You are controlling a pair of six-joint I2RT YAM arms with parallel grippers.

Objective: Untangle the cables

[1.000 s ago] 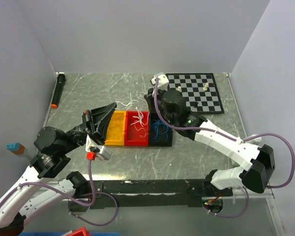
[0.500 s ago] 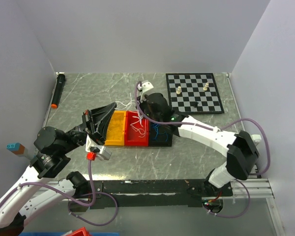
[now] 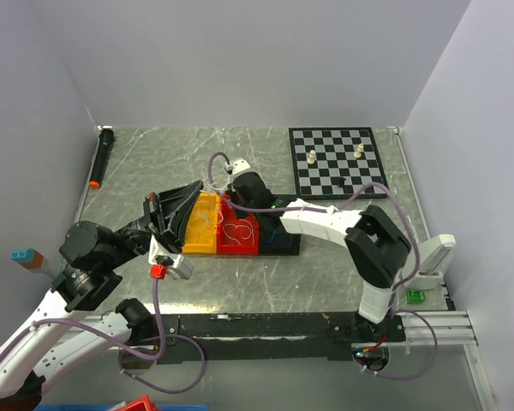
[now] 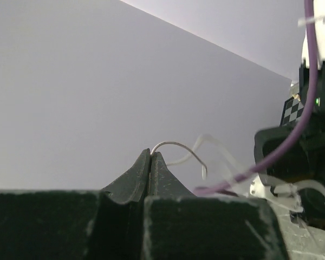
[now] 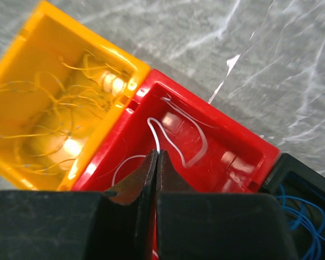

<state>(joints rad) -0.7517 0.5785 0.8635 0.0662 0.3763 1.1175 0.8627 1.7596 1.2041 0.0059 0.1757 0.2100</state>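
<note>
Three bins stand in a row mid-table. The yellow bin (image 3: 201, 227) (image 5: 59, 97) holds yellow-orange wires (image 5: 38, 103). The red bin (image 3: 240, 231) (image 5: 227, 157) holds white wires (image 5: 176, 135). The black bin (image 3: 280, 238) (image 5: 306, 211) holds blue wires (image 5: 303, 216). My right gripper (image 5: 156, 153) (image 3: 233, 202) is shut on a white wire above the red bin's far-left part. My left gripper (image 4: 151, 153) (image 3: 197, 188) is shut on another white wire (image 4: 179, 145) and holds it raised, left of the bins, pointing at the back wall.
A chessboard (image 3: 338, 160) with several pieces lies at the back right. A black marker with an orange tip (image 3: 100, 157) lies by the left wall. The right arm's purple hose (image 4: 292, 135) hangs close in front of my left gripper.
My right arm has swung left from the black bin's far side to above the red bin, its gripper still shut. The left arm has not moved.
</note>
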